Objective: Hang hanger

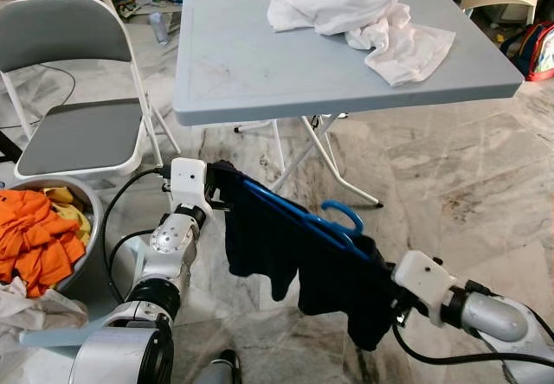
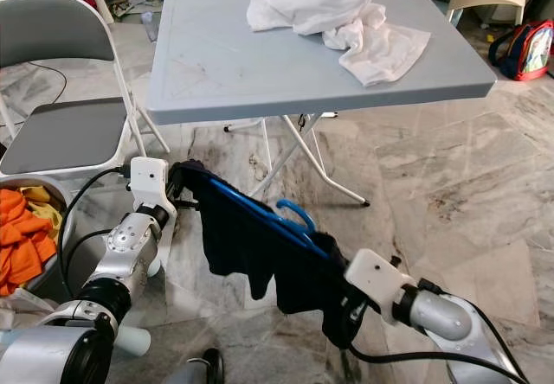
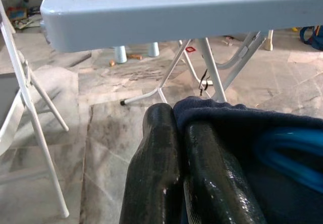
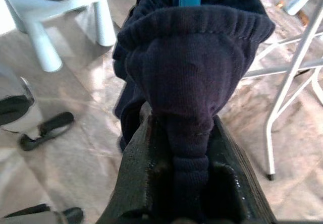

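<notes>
Currently, you hold the blue hanger, dressed in a dark navy garment, slung in the air between your two grippers, in front of the grey folding table and below its edge. Your left gripper has its fingers pressed together on the cloth at one shoulder end; the hanger's blue bar shows just beside them in the left wrist view. Your right gripper has its fingers clamped on a bunched fold of knit fabric, with the blue bar emerging beyond the fingertips. The long axis runs from the left fingers down to the right fingers, tilted, the right end lower. The hook rises near the middle, on the side away from you toward the table, its opening curling back down. Risks, in my judgement: both grips appear to bite cloth more than plastic, so the hanger may slide inside the garment or the fabric may pull off an end if you spread the arms. The tilt invites the garment to creep toward the right fingers. No rail is visible, so raising the hook could strike the table edge. Letting go with one gripper lets the hanger swing and may drop it.
</notes>
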Controlling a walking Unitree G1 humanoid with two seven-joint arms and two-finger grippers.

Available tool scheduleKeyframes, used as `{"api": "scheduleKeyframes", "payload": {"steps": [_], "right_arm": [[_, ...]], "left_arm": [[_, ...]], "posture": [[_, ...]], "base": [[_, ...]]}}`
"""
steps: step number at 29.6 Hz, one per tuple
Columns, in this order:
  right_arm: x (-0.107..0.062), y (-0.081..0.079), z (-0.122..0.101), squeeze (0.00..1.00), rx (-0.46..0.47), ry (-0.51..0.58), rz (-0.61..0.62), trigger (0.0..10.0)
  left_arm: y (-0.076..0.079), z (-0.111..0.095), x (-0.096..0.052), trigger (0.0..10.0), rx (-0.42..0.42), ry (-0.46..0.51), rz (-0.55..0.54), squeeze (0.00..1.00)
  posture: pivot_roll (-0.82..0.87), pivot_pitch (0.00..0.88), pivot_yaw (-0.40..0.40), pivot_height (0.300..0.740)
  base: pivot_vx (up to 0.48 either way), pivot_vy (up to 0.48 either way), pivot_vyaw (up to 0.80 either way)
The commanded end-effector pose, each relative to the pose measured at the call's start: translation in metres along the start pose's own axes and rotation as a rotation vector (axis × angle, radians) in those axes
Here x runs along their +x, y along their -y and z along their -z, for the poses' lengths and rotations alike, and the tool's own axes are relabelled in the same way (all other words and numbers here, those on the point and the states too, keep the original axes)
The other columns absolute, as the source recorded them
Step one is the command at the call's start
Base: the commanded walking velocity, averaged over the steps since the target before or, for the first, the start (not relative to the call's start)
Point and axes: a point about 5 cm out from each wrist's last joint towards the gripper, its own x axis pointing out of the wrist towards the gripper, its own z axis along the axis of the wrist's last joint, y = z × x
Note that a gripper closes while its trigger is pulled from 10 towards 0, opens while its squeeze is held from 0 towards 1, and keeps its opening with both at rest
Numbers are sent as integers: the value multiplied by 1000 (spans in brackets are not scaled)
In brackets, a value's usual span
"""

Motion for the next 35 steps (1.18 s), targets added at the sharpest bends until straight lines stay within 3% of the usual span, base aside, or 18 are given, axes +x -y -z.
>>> {"api": "scheduleKeyframes", "payload": {"steps": [1, 7, 12, 13, 14, 15, 17, 18, 22, 26, 31, 35], "right_arm": [[-24, 7, 21, 0, 45, -109, 16, 10000], [-38, 8, 13, 0, 80, -71, -10, 10000], [-36, 16, -1, 0, 129, 24, 38, 10000], [-35, 17, -4, 0, 138, 41, 49, 10000], [-32, 17, -7, 0, 142, 57, 57, 10000], [-29, 17, -10, 0, 143, 67, 59, 10000], [-26, 16, -11, 0, 141, 71, 58, 10000], [-23, 14, -13, 0, 139, 76, 53, 10000], [-18, 12, -15, 0, 136, 82, 44, 10000], [-18, 15, -15, 0, 127, 72, 45, 10000], [-16, 22, -14, 0, 71, 37, 57, 10000], [-11, 25, -16, 0, 37, 30, 80, 10000]], "left_arm": [[-36, -14, -2, 0, 3, 50, -146, 0], [-34, -5, -5, 0, -10, 14, -141, 0], [-22, 7, -7, 0, -33, -36, -95, 0], [-18, 9, -7, 2941, -35, -46, -76, 0], [-11, 14, -9, 8784, -42, -57, -47, 0], [-4, 17, -10, 10000, -56, -61, -15, 216], [2, 20, -11, 10000, -61, -62, 11, 216], [11, 25, -13, 10000, -76, -76, 57, 1000], [26, 35, -18, 10000, -56, -107, 135, 1000], [31, 39, -22, 10000, -33, -118, 196, 1000], [45, 43, -32, 10000, 61, -110, 443, 1000], [50, 43, -35, 10000, 82, -97, 519, 1000]], "posture": [[-32, 212, 30, 740], [-42, 220, 34, 740], [-46, 220, 33, 740], [-46, 220, 33, 740], [-47, 221, 32, 740], [-47, 221, 31, 740], [-46, 222, 30, 740], [-45, 222, 28, 740], [-44, 222, 23, 740], [-44, 222, 19, 740], [-42, 223, 15, 740], [-42, 224, 15, 740]], "base": [[0, 0, 0], [0, 0, 0], [0, 0, 0], [0, 0, 0], [0, 0, 0], [0, 0, 0], [0, 0, 0], [0, 0, 0], [0, 0, 0], [0, 0, 0], [0, 0, 0], [0, 0, 0]]}}
